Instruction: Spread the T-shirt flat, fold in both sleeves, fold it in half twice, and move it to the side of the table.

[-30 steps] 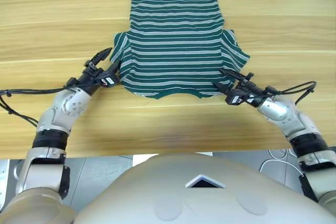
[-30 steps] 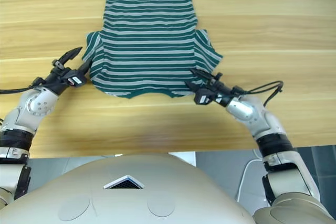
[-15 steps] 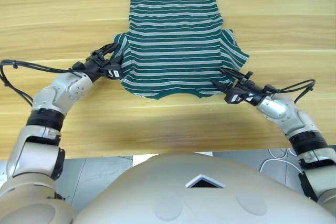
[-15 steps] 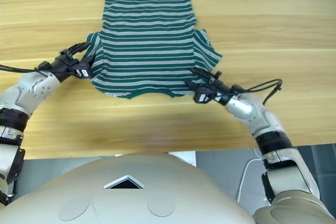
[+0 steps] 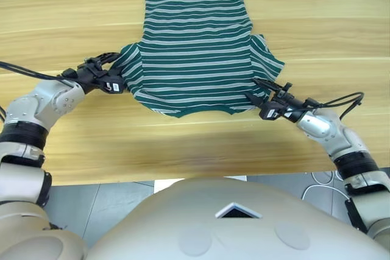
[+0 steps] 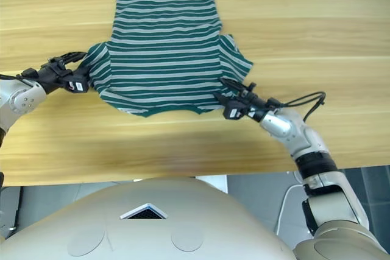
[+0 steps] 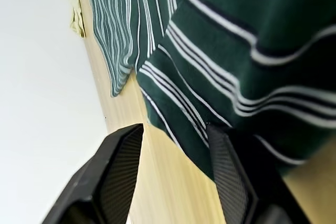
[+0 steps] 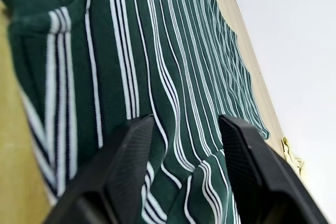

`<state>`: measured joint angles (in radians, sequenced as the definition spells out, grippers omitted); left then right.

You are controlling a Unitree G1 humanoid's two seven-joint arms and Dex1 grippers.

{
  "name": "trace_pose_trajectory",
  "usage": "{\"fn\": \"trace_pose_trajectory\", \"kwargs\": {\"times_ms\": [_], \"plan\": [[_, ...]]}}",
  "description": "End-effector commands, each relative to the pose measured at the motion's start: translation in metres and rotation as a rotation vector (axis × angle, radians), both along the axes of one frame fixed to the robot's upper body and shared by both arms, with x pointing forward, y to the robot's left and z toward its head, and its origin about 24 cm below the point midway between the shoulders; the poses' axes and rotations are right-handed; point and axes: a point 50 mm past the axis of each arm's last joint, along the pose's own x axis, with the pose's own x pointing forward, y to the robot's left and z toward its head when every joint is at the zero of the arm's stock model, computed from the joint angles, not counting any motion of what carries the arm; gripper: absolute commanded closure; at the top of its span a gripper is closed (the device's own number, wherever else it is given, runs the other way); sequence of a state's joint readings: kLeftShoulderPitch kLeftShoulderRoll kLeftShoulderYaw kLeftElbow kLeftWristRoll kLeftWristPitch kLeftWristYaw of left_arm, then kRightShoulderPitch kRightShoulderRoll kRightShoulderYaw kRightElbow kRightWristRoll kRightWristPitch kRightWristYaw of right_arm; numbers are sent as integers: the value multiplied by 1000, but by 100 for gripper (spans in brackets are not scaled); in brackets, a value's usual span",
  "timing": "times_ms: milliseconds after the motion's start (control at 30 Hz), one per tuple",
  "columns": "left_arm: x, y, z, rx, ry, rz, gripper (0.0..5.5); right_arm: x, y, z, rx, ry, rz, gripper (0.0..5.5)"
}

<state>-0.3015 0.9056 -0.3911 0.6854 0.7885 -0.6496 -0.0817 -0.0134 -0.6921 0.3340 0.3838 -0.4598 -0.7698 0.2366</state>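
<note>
On the wooden table [image 5: 73, 4], the green striped T-shirt [image 5: 195, 41] lies collar toward the robot, the left gripper [image 5: 120, 70] spread-fingered around its left sleeve's edge and the right gripper [image 5: 251, 87], equally parted, clasping nothing at the right shoulder.

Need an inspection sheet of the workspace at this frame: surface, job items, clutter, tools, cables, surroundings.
Surface: wooden table, light grain.
Job's things: green striped T-shirt spread flat, collar toward the robot, both sleeves unfolded.
Clutter: a crumpled yellow item at the table's far edge.
Grippers: left tool open at the left sleeve's edge; right tool open at the shirt's near right corner.
Cables: left cable and right cable, both black, loop beside the forearms, off the shirt.
Surroundings: grey floor below the table's near edge.
</note>
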Motion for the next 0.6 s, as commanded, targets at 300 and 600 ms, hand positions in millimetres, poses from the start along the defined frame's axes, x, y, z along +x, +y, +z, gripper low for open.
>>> {"fn": "trace_pose_trajectory", "kwargs": {"times_ms": [300,600], "plan": [[-9,-34,25,-293,-139,-149,327,4,-1,24,124,-76,-14,320],[-21,-20,82,-528,-462,-13,327,25,35,50,339,-164,-59,320]]}}
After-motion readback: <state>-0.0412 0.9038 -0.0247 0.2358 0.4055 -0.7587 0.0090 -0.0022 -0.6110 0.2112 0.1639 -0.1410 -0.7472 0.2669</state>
